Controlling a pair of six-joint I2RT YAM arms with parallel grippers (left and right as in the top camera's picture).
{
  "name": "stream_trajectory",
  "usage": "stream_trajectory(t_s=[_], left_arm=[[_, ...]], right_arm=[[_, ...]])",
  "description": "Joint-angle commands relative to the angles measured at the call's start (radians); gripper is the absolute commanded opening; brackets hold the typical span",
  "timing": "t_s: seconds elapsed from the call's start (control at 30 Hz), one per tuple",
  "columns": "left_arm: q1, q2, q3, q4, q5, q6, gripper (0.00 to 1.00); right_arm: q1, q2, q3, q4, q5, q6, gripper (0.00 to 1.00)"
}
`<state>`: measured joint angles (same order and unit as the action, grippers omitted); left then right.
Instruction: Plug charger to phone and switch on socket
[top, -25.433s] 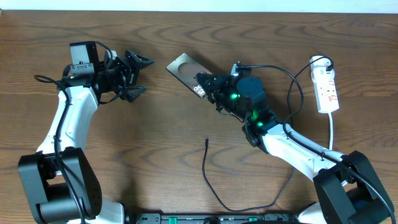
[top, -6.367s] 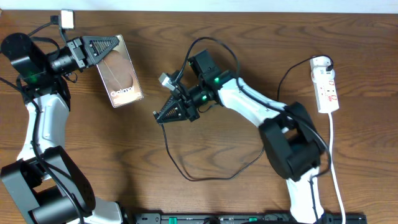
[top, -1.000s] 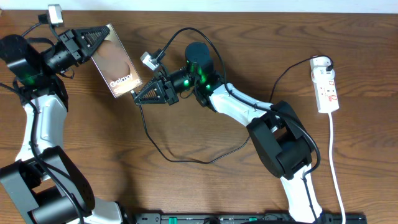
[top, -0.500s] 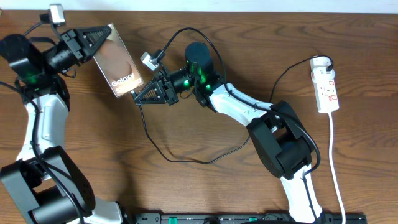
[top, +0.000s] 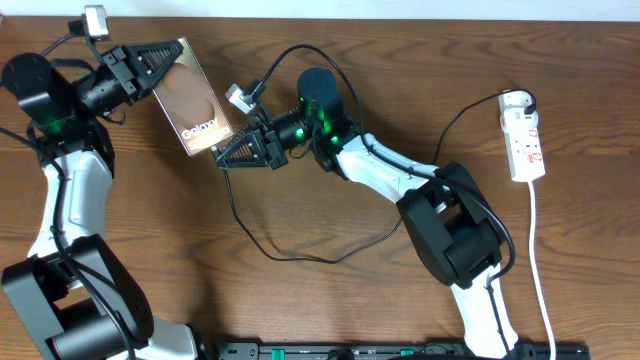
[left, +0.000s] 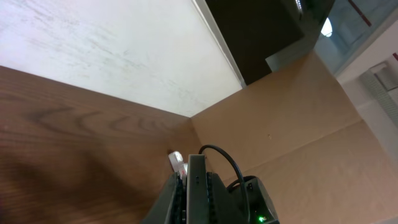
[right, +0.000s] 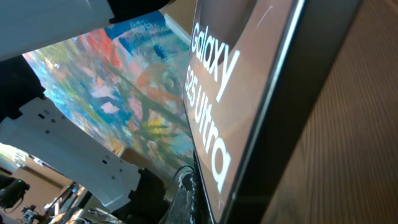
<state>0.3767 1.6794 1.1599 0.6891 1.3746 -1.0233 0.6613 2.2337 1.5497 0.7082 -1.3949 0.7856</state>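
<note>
My left gripper (top: 168, 55) is shut on the phone (top: 192, 92) and holds it tilted above the table's back left, its "Galaxy" lettering facing up. In the left wrist view the phone (left: 197, 180) shows edge-on between the fingers (left: 176, 198). My right gripper (top: 222, 157) is shut on the plug end of the charger (top: 262, 245), right at the phone's lower edge. I cannot tell whether the tip is in the port. The phone (right: 233, 93) fills the middle of the right wrist view, with my right gripper (right: 188, 200) dark just below it. The socket (top: 526, 140) lies at the far right.
The charger's black cable loops over the table's middle and runs up to the socket's plug head (top: 514, 99). The socket's white cord (top: 541, 270) trails down the right side. A thicker black robot cable (top: 300, 52) arches over the right wrist.
The left gripper has shifted the phone left and toward the table's back. The right arm has brought the plug end to the phone.
</note>
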Motion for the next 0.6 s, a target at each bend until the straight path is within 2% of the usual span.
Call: stream_trajectory(t_s=[0.0, 0.57], left_arm=[[-0.009, -0.013, 0.009, 0.009, 0.055, 0.019, 0.07], [-0.009, -0.013, 0.009, 0.009, 0.099, 0.055, 0.07]], right_arm=[[0.007, -0.010, 0.006, 0.007, 0.051, 0.030, 0.01], [0.003, -0.010, 0.006, 0.067, 0.100, 0.083, 0.01]])
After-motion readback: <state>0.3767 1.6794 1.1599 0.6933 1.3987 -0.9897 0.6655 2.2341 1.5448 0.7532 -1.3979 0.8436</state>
